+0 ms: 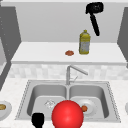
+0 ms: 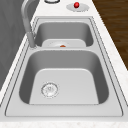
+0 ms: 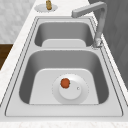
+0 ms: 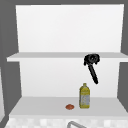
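1. Front view: we see the right hand (image 1: 94, 8) high above the shelf (image 1: 37, 53), its fingers curled round the head of a black long-handled tool (image 1: 95, 25) whose handle slants down to the right, away from the yellow bottle (image 1: 84, 42). The tool ends just right of the bottle's cap; the two do not touch. A small orange-red piece of food (image 1: 69, 53) lies on the shelf just left of the bottle. Low in the frame, the left hand (image 1: 38, 119) hangs at the sink's (image 1: 26, 91) front edge, beside a big red ball (image 1: 67, 115); we cannot tell how its fingers stand. A white plate (image 1: 91, 110) with a small orange item (image 1: 84, 108) lies in the right basin, behind the ball. The faucet (image 1: 72, 71) rises between the basins.

2. Left side view: we see the near basin with its drain (image 2: 49, 89), the faucet (image 2: 27, 22) at left, and the plate's edge (image 2: 53, 44) with the orange item (image 2: 62, 45) in the far basin.

3. Right side view: we see the plate (image 3: 75, 93) flat on the near basin's floor, the orange item (image 3: 65, 83) resting on it left of centre.

4. Upper view: we see the right hand (image 4: 92, 59) closed round the tool (image 4: 93, 73) level with the upper shelf (image 4: 45, 57), above the bottle (image 4: 84, 96) and the food piece (image 4: 69, 106).
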Controlling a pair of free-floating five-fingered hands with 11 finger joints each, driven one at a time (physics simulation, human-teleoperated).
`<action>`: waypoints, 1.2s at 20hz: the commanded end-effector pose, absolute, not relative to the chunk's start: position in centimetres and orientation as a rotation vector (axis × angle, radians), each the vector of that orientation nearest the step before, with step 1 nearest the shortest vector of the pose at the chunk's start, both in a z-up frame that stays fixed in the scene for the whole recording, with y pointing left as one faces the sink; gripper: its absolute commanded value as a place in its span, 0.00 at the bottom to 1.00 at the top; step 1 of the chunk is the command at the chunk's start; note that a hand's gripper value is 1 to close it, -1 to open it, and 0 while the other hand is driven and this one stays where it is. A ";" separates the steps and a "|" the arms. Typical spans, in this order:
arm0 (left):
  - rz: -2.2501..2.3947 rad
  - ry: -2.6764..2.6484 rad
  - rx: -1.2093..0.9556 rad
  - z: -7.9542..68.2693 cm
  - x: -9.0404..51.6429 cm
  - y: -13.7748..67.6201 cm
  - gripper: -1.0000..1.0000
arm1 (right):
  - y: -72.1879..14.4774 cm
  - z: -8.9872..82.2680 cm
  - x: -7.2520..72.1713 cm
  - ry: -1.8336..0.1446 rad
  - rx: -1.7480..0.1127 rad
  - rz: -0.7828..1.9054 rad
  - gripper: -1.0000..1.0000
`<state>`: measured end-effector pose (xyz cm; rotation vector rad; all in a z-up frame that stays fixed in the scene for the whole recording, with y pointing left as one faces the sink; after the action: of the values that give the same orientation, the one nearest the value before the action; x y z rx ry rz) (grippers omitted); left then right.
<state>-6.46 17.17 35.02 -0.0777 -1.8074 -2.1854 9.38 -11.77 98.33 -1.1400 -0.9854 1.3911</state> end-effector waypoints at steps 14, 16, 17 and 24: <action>-2.185 -1.807 -0.078 35.0 -6.5 17.2 0.50 | -10.7 94.6 16.3 -1.130 -0.951 1.596 0.00; -2.185 -1.807 -0.078 35.0 -6.5 17.2 0.50 | -10.7 94.3 17.2 -1.150 -0.927 1.619 0.00; -2.185 -1.807 -0.078 35.0 -6.5 17.2 0.50 | -10.8 94.2 17.9 -1.130 -0.916 1.609 0.00; -2.185 -1.807 -0.078 35.0 -6.5 17.2 0.50 | -10.6 91.9 21.0 -1.100 -0.816 1.679 0.00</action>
<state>-6.46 17.17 35.02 -0.0777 -1.8074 -2.1854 20.00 -10.59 92.91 -0.8893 -1.1384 1.6109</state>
